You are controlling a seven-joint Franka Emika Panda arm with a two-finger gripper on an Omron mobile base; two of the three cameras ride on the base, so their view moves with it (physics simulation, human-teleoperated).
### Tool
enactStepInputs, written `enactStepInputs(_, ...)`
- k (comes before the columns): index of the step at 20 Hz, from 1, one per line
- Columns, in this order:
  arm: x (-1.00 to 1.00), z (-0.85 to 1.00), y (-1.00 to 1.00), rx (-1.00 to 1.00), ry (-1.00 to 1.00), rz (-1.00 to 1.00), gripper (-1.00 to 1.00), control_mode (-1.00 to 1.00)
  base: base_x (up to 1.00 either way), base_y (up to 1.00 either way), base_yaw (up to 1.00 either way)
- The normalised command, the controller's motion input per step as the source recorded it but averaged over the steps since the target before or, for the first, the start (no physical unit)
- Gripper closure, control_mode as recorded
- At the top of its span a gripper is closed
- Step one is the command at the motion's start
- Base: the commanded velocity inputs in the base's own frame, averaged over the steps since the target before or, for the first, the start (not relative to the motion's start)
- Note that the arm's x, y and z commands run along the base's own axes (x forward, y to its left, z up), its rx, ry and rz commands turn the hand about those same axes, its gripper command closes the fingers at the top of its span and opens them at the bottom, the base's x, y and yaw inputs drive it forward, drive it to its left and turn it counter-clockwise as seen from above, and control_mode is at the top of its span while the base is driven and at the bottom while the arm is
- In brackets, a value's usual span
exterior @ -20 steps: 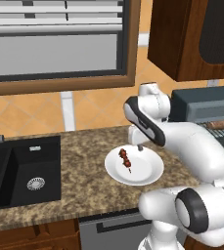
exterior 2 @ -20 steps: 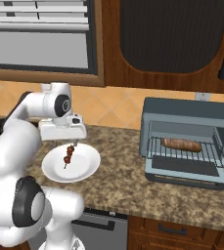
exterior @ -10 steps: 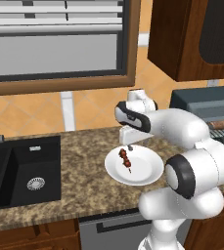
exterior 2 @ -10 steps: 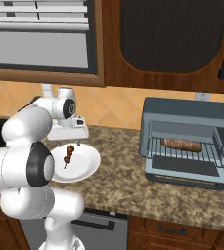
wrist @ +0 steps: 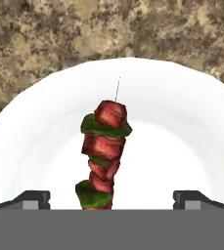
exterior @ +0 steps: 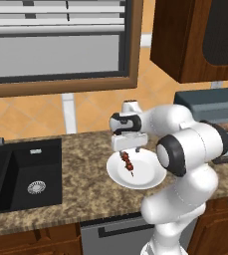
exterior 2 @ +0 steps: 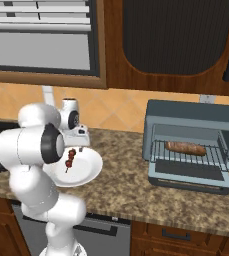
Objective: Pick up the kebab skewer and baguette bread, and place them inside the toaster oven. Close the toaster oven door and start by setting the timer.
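The oven [exterior 2: 191,150] is standing at the right end of the table [exterior 2: 131,187], boxy and blue-grey, its door [exterior 2: 188,175] lying dropped open in front, and the bread [exterior 2: 185,148], a stubby brown loaf, is already resting on the wire rack inside; so, as I judge it, the bread half of the loading is done and the step in hand is fetching the skewer [wrist: 102,156]. That skewer is lying near the middle of a white plate [exterior: 145,178] on the speckled table, well apart from the oven and between it and the dark sink [exterior: 21,174]. The end effector [exterior: 129,149] is hanging directly above the plate, pointing down, its jaws standing wide with nothing between them; in the hand view the two fingertips [wrist: 33,197] are sitting one to each side of the skewer's near end, clear of it. The skewer is a thin stick threaded with dark red meat chunks and green pieces between them, its bare tip showing beyond the last chunk. The next move, I judge, is calling for a straight descent until the fingers are bracketing the meat, then a gentle closing across the chunks, without pressing into the plate or letting the skewer roll aside.
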Motion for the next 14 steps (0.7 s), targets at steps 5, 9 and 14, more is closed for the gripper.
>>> enactStepInputs(5, 0.24, -0.32, 0.00, 0.01, 0.00, -0.04, -1.00, -1.00, 0.00, 0.00, 0.00)
enactStepInputs(9, 0.06, -0.35, 0.00, 0.00, 0.00, 0.00, -1.00, -1.00, 0.00, 0.00, 0.00)
enactStepInputs(14, 0.07, -0.29, 0.05, 0.00, 0.00, -0.01, -1.00, -1.00, 0.00, 0.00, 0.00)
